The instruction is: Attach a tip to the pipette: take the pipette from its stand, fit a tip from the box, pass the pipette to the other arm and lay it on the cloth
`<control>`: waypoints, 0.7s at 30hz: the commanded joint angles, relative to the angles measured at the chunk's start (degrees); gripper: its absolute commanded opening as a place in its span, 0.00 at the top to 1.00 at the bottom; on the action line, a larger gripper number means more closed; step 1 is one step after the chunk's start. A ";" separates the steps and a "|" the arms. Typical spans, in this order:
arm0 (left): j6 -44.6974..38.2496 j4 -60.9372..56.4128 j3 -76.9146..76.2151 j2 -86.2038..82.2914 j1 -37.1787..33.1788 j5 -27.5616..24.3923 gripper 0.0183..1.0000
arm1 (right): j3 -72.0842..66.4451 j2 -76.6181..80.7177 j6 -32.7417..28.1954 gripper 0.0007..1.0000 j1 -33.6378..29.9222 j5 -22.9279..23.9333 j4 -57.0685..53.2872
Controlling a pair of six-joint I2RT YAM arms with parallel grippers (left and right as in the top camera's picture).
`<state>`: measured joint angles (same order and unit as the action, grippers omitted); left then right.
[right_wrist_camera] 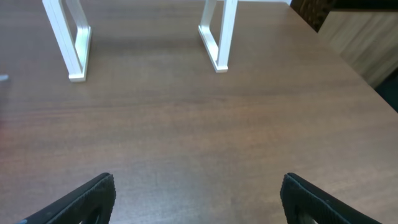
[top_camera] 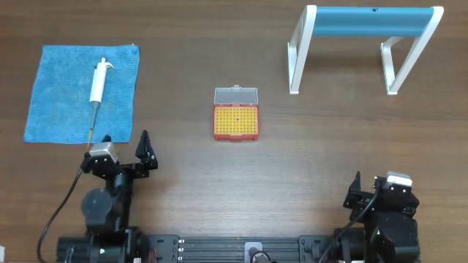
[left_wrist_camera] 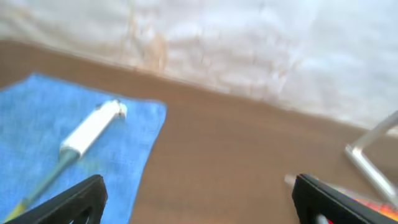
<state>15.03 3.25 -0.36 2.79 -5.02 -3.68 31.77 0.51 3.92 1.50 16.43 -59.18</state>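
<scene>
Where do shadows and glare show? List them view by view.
Top view: even light, faint shadows by the stand and the tip box. Left wrist view: the wall is washed out bright; the pipette casts barely any shadow on the cloth. Right wrist view: a soft dark band lies on the table under the stand.

A dark wood-grain table (top_camera: 307, 161) is seen spread wide underneath it all. Beyond its far edge a pale backdrop (left_wrist_camera: 249, 50) is made out, and past one corner a light wooden panel (right_wrist_camera: 367, 43) is glimpsed.

The stand (right_wrist_camera: 214, 37) is cut off above its legs, and the pipette (left_wrist_camera: 87, 134) blurs toward its tip.
</scene>
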 commanded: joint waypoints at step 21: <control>-0.92 1.07 0.04 -2.05 -0.22 -0.68 0.04 | -15.39 -0.42 -0.15 0.14 0.31 -15.08 39.87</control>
<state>14.85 3.86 -0.36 1.04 -5.02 -3.68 24.53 0.32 3.92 1.56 11.77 -27.81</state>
